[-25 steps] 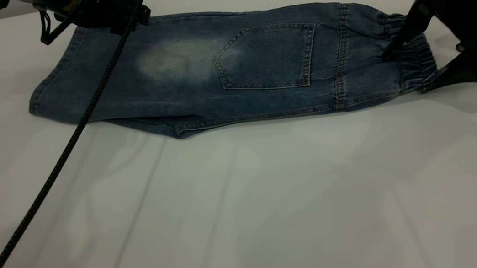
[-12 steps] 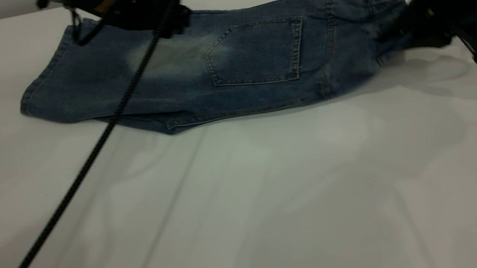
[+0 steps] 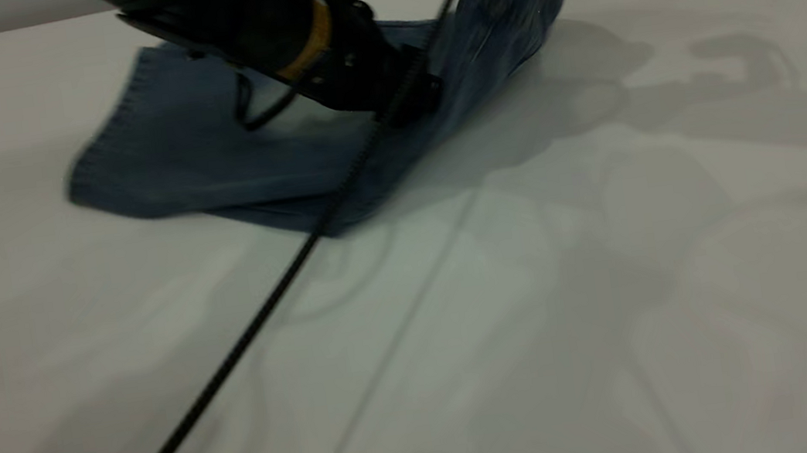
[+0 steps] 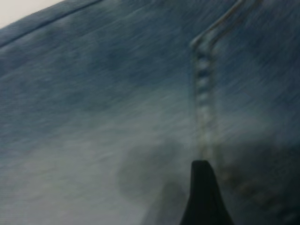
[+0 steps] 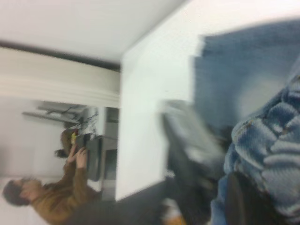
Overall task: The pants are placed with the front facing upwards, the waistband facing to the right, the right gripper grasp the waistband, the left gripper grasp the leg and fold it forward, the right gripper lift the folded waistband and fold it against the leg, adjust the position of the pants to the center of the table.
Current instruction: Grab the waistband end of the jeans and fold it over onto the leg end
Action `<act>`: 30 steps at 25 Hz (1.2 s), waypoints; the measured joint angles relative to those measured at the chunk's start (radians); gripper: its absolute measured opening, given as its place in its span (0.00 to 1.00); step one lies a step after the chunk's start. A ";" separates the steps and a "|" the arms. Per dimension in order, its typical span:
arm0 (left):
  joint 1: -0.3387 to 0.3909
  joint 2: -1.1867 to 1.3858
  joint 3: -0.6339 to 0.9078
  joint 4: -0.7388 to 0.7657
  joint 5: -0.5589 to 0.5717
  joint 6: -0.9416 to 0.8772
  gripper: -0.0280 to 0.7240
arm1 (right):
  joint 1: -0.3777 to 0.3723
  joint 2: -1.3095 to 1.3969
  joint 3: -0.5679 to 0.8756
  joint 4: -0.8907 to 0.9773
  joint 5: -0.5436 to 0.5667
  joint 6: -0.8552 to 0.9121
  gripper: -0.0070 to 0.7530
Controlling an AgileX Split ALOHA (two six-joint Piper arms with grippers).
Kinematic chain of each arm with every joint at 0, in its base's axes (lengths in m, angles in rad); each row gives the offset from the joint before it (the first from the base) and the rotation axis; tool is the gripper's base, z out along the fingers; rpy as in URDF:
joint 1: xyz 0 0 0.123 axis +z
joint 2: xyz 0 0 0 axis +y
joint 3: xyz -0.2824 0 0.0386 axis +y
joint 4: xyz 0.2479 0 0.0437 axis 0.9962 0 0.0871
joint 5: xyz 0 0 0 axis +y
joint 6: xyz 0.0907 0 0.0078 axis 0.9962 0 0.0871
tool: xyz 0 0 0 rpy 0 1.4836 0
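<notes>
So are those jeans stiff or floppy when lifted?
Probably floppy: the pants drape in a sagging sheet from the raised end down to the table. Likely not slippery, since the ruffled waistband stays bunched at the right claw.

The pants (image 3: 207, 159) are lying at the far left of the white desk (image 3: 540, 317), with the leg end resting flat and the right-hand portion rising steeply off the desk toward the far right, where it is running out past the upper edge of the view. The left gripper (image 3: 386, 92) is pressing down on the middle of the pants, at the point where the fabric is starting to lift; its fingers are hidden beneath the arm body. A black braided cable (image 3: 246, 333) is trailing from it diagonally across the desk to the near left. The raised fabric is casting a shadow on the desk to the right.
</notes>
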 joint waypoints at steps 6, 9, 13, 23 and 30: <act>-0.083 0.000 0.000 0.000 0.008 -0.002 0.62 | -0.003 -0.082 -0.003 -0.064 0.080 -0.014 0.08; -0.091 -0.004 0.000 0.005 0.072 0.000 0.62 | -0.003 -0.091 -0.010 -0.099 0.086 -0.019 0.08; -0.056 -0.063 0.000 0.008 0.202 0.023 0.62 | -0.003 -0.093 -0.010 -0.144 0.090 -0.028 0.08; 0.063 -0.331 0.000 0.007 0.563 0.057 0.62 | 0.092 -0.093 -0.010 -0.144 0.011 -0.063 0.08; 0.073 -0.590 0.002 -0.002 0.608 0.105 0.62 | 0.335 -0.093 -0.028 -0.008 -0.307 -0.192 0.08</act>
